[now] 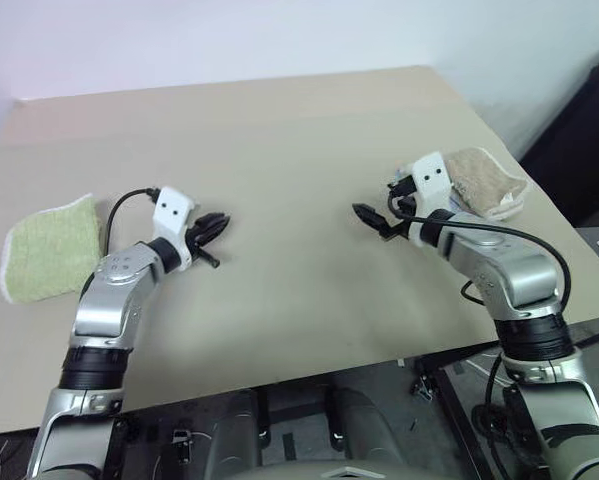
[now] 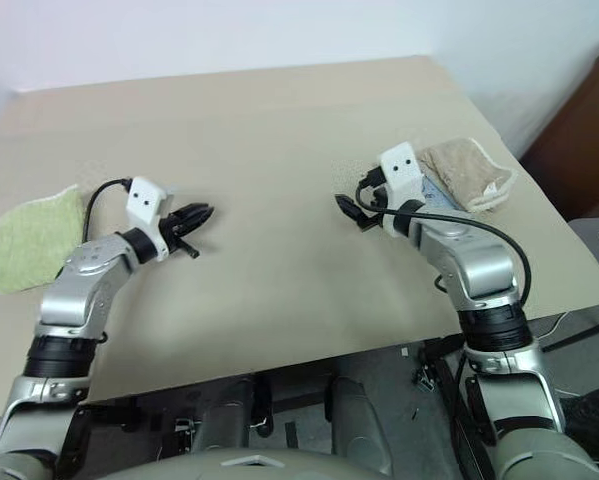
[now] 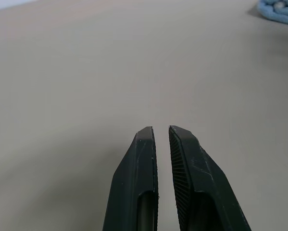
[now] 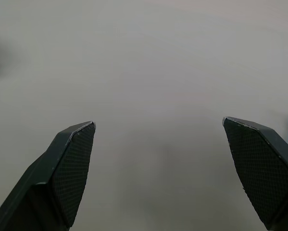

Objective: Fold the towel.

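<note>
Both arms are reaching out over the bare table (image 1: 299,160). On the left, the left gripper (image 1: 217,226) is hovering with its jaws almost together, holding nothing; the right gripper (image 1: 371,216) is hanging with jaws spread wide, also empty. Behind the right wrist, the towel (image 1: 484,182) is lying bunched near the table's right edge. Far left, a green cloth (image 1: 49,247) is resting flat. Being soft, light terry, the towel is likely drooping when lifted, so pinching its corded edge at two corners looks best
</note>
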{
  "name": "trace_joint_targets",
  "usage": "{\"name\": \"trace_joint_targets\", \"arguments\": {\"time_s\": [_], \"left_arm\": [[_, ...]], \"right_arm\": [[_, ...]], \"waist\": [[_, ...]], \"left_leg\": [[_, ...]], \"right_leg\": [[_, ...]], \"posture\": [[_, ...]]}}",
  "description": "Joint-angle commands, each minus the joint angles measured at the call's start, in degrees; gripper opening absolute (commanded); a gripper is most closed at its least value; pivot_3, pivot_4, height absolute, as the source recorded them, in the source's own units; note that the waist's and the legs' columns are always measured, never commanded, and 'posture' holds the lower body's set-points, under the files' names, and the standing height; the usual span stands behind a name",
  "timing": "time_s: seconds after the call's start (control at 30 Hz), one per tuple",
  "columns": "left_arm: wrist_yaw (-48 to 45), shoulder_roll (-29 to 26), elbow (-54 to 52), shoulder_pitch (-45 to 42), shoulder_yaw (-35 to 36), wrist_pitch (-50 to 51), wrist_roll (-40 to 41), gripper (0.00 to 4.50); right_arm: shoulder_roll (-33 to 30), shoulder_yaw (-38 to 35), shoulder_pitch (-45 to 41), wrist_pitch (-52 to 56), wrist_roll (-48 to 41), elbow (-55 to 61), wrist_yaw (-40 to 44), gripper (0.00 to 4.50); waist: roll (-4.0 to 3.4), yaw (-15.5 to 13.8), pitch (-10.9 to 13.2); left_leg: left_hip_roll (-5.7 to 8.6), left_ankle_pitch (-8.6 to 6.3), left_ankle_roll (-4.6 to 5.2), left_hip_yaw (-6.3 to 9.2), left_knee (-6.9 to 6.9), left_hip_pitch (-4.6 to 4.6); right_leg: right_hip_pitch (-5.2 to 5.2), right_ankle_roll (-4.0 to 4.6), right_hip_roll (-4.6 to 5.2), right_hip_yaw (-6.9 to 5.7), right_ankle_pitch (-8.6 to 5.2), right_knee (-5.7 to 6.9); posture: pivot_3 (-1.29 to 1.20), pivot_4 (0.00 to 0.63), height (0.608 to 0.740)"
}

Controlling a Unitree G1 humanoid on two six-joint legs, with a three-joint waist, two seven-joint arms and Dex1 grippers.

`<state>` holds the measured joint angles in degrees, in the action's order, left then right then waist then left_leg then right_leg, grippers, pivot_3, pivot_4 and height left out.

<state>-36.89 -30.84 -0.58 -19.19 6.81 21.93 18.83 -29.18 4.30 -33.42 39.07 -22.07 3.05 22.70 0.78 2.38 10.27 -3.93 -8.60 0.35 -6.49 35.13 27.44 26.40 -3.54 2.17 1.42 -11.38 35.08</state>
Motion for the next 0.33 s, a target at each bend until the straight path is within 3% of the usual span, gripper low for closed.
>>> {"name": "trace_joint_targets", "arguments": {"time_s": [0.03, 0.33], "left_arm": [[0.21, -1.0, -4.95, 1.63, 3.74, 0.43, 2.23, 0.53], [3.84, 0.68, -16.26, 7.6, 4.65, 5.72, 4.68, 0.53]], "right_arm": [[0.99, 1.17, -1.61, -4.88, 2.79, -1.55, 2.97, 4.48], [7.34, 1.48, -1.7, -9.06, 4.65, -6.0, 5.27, 4.48]], "waist": [[0.0, 0.13, 0.0], [0.04, 0.14, -0.03]], "left_leg": [[0.02, 0.0, 0.0, -0.11, -0.08, -0.01], [-0.14, -0.01, 0.0, -1.29, -0.4, -0.01]], "right_leg": [[0.01, 0.0, 0.22, -0.05, 0.0, 0.0], [0.1, 0.02, 0.61, -0.16, 0.02, 0.01]], "posture": [[0.0, 0.15, 0.74], [0.0, 0.15, 0.74]]}}
